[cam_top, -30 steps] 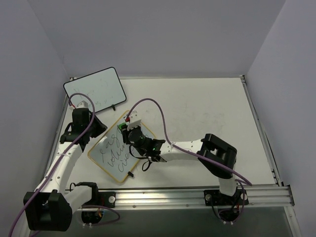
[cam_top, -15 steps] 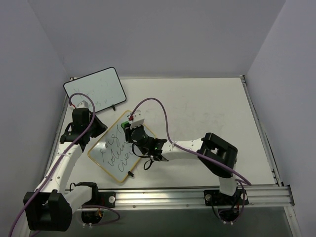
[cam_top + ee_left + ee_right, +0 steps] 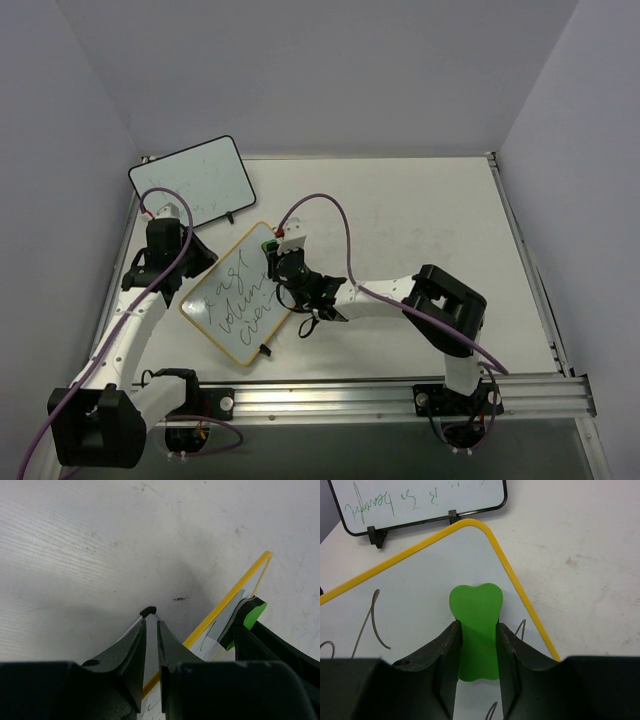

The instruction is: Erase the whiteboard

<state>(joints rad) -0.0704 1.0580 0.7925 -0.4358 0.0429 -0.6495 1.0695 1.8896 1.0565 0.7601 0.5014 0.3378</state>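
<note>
The right gripper [image 3: 476, 630] is closed on a green eraser [image 3: 476, 605]. Its two black fingers [image 3: 447, 650] press the eraser's narrow waist from either side, and the eraser's rounded, lobed end sticks out past the fingertips. In the right wrist view, the eraser sits over the whiteboard [image 3: 410, 605], directly below the gripper and near the board's rounded yellow-rimmed corner. Grey-black handwriting strokes [image 3: 372, 615] lie on the white surface to the left of the fingers, and another short stroke sits just right of them. Beyond the corner, ahead of the gripper, stands a black-rimmed whiteboard [image 3: 420, 500] with green writing and two small black feet. To the gripper's right is the bare white table [image 3: 580, 540].

From above, the right gripper [image 3: 278, 262] is over the far corner of the whiteboard [image 3: 235, 305], which lies tilted on the table [image 3: 420, 220]. A purple cable [image 3: 330, 215] arches off the wrist.

The left gripper [image 3: 151, 617] has its jaws drawn almost together, leaving only a thin slit. The yellow rim [image 3: 225, 600] passes under them, and I cannot tell whether they pinch it. To its right, the green eraser [image 3: 247, 617] is held in the right gripper. In the top view, the left gripper [image 3: 190, 255] is at the board's left edge.
</note>
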